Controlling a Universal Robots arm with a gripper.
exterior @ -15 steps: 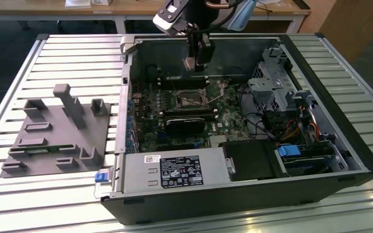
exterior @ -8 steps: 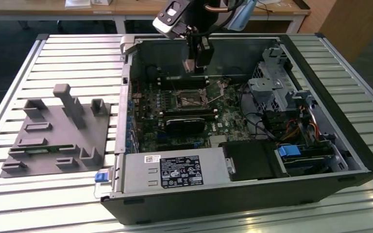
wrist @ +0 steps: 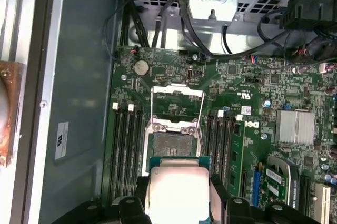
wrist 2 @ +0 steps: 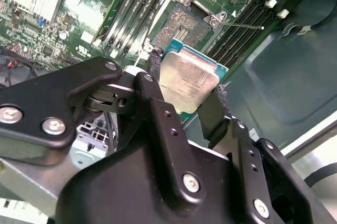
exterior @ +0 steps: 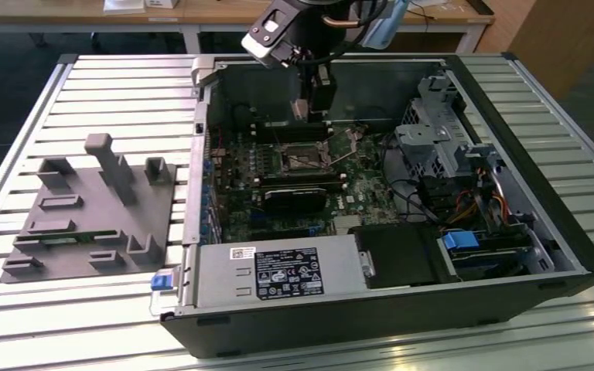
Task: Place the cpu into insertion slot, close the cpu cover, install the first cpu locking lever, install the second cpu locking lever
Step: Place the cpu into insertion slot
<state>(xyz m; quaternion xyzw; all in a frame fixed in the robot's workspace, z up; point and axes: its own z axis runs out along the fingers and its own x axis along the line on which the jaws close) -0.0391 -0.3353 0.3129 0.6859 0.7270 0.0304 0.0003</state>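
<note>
Fingers (wrist 2: 210, 116) pinch the cpu (wrist 2: 187, 79) by two opposite edges, holding it in the air over the board (wrist: 253, 92), close to the open socket (wrist: 172, 148) but not in it. My worry is that the chip looks tilted in the second wrist view. Going down skewed or off-centre could drag a corner across the socket's contacts, and so thin an edge grip might let it slip. The cover (wrist: 176, 100) seems raised just beyond the socket, with thin levers (wrist: 200, 119) alongside. Memory slots (wrist: 126, 150) flank both sides, and cables (wrist: 158, 19) hang further off inside the case (exterior: 380, 325).
</note>
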